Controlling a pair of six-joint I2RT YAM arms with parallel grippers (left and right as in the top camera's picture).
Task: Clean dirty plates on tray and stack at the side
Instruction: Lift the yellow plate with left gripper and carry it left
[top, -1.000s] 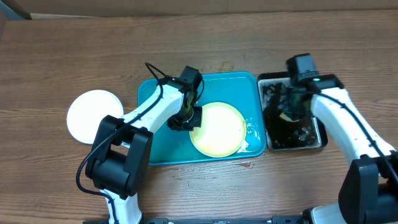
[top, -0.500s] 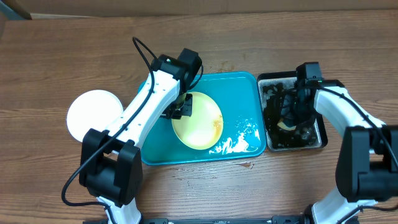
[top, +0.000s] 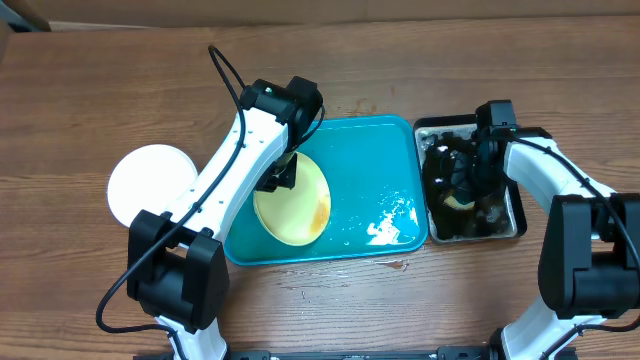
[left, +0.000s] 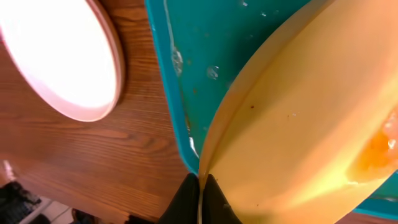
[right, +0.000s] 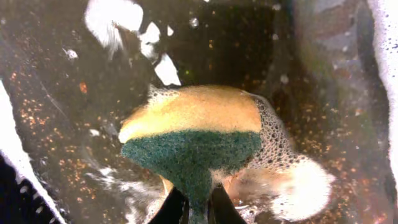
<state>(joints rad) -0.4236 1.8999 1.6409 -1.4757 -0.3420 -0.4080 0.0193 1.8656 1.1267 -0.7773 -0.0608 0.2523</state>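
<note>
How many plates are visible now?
2. One white plate lies on the table left of the tray; one yellow plate is held tilted over the tray by the left gripper. More may hide under the white one.

a brown wood-grain counter (top: 90, 90) fills the overhead view, with a pale beige band (top: 300, 8) along its far edge; what that band is cannot be told. on the counter's right part lies a narrow black tray (top: 440, 123), holding dark liquid (right: 56, 112) speckled with small brown bits. a sponge (right: 193, 124) sits in it, yellow above and dark green below, bent so it narrows toward the bottom of the right wrist view. white suds (right: 298, 186) cling to its lower right side, and more white flecks (right: 112, 18) float near the upper left.
</note>
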